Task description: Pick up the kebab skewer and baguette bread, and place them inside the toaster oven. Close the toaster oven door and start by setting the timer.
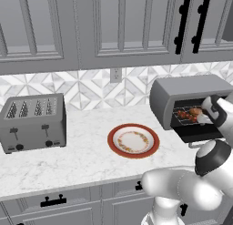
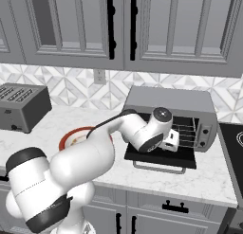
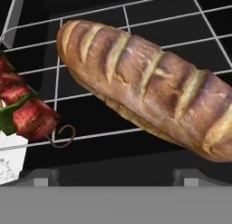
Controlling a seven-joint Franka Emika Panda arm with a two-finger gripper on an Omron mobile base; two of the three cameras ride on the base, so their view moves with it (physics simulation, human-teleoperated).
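The toaster oven (image 1: 191, 89) stands at the right of the counter with its door (image 1: 205, 135) folded down flat. My gripper (image 1: 205, 115) reaches into the dark cavity. Seen from the hand, the baguette bread (image 3: 145, 82) lies slantwise on the wire rack (image 3: 90, 14), just ahead of my open gripper (image 3: 118, 177), and nothing sits between the fingers. The kebab skewer (image 3: 25, 114), with red and green chunks, rests on the rack to the left of the loaf. From the left base camera, skewer (image 1: 184, 114) and loaf (image 1: 196, 111) lie side by side.
A red-rimmed plate (image 1: 133, 140) sits mid-counter, left of the oven. A grey four-slot toaster (image 1: 32, 121) stands at the far left. The oven's knobs (image 2: 205, 131) are on its right front panel. A dark stovetop (image 2: 232, 143) borders the counter on the right. Wall cabinets hang overhead.
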